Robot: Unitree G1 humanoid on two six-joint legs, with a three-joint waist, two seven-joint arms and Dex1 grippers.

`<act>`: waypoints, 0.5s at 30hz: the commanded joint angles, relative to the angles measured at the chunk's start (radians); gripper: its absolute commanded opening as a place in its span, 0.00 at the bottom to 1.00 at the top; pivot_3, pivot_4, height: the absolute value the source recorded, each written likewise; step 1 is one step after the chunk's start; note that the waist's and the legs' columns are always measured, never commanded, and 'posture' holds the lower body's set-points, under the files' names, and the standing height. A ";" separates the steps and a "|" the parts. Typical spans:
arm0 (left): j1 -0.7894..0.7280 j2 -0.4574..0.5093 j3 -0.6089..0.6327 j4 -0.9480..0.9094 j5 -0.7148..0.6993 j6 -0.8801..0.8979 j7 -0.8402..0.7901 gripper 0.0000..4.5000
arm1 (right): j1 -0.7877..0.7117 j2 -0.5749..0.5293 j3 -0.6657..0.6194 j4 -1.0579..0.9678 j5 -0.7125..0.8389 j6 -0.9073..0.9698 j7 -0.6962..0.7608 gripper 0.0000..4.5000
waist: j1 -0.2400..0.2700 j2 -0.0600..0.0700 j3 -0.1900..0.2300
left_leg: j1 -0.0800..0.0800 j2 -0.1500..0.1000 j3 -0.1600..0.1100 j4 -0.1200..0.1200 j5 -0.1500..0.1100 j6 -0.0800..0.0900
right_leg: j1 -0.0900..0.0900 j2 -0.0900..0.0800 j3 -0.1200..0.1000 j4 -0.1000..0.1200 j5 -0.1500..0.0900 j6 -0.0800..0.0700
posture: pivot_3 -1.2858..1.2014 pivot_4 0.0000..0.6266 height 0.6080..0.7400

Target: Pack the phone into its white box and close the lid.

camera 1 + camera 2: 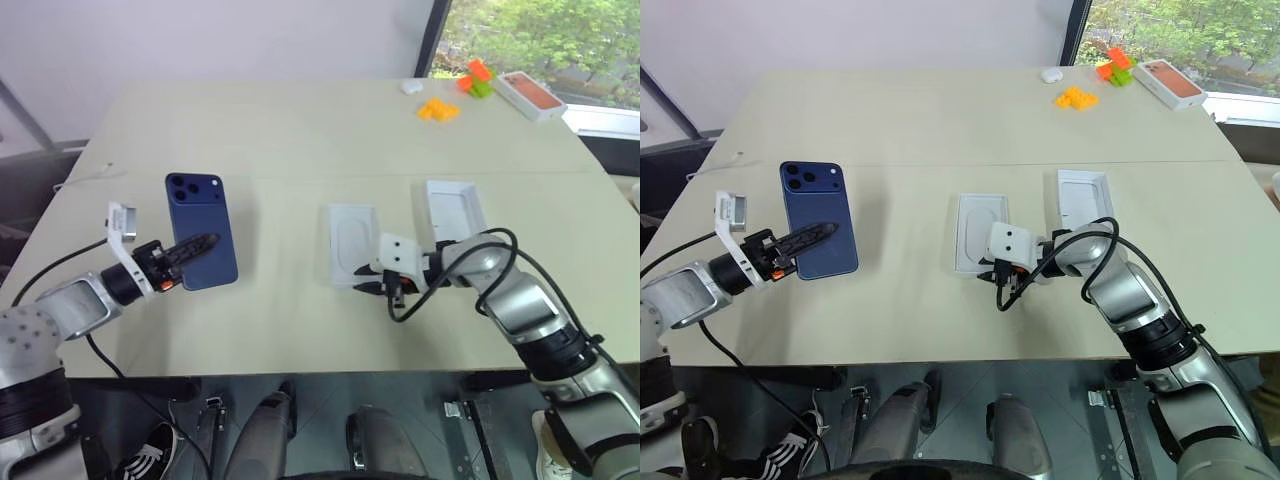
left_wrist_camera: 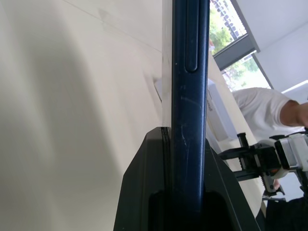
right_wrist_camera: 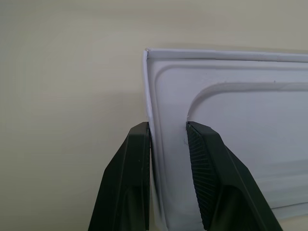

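Your left hand [image 1: 205, 243] is pinching the phone [image 1: 201, 229] along one long edge, holding it upright above the left part of the table [image 1: 300, 130], glossy back and camera cluster facing you. Your right hand [image 3: 168, 132] straddles the near wall of the white box [image 1: 352, 243], one finger [image 3: 137, 159] outside the wall and the other inside on the insert tray; the fingers are only partly spread. The lid [image 1: 455, 210] lies just beside the white box on its right, plain inside facing up.
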State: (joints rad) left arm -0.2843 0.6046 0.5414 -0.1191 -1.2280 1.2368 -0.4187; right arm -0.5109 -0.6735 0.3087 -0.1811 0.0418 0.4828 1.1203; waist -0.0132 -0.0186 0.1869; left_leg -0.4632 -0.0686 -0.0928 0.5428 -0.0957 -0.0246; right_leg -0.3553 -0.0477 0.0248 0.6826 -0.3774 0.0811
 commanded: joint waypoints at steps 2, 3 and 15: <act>-0.031 0.014 -0.006 -0.002 -0.030 -0.017 -0.020 0.00 | 0.049 -0.020 -0.013 -0.115 0.027 0.026 -0.011 0.25 | 0.003 0.000 0.000 | 0.000 0.000 0.000 0.000 0.000 0.001 | 0.000 0.000 0.000 0.000 0.000 0.000 | 0.52 0.24 1.00; -0.031 0.015 -0.008 -0.002 -0.029 -0.021 -0.021 0.00 | 0.061 -0.023 -0.013 -0.128 0.033 0.031 -0.008 0.25 | 0.002 0.000 0.000 | 0.000 0.000 0.000 0.000 0.000 0.002 | 0.000 0.000 0.000 0.000 0.000 0.000 | 0.52 0.24 1.00; -0.031 0.023 -0.023 0.007 -0.023 -0.024 -0.021 0.00 | 0.121 -0.045 0.006 -0.111 -0.014 -0.047 -0.039 0.25 | 0.002 0.000 0.000 | -0.001 0.000 0.000 0.000 0.001 0.003 | 0.000 0.000 0.000 0.000 0.000 0.001 | 0.52 0.24 1.00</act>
State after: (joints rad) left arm -0.3044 0.6090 0.5036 -0.0892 -1.2312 1.2330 -0.4282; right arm -0.3939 -0.7077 0.3119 -0.2721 0.0235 0.4516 1.0795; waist -0.0114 -0.0186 0.1869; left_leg -0.4638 -0.0687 -0.0926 0.5432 -0.0949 -0.0216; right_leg -0.3553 -0.0478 0.0245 0.6824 -0.3773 0.0817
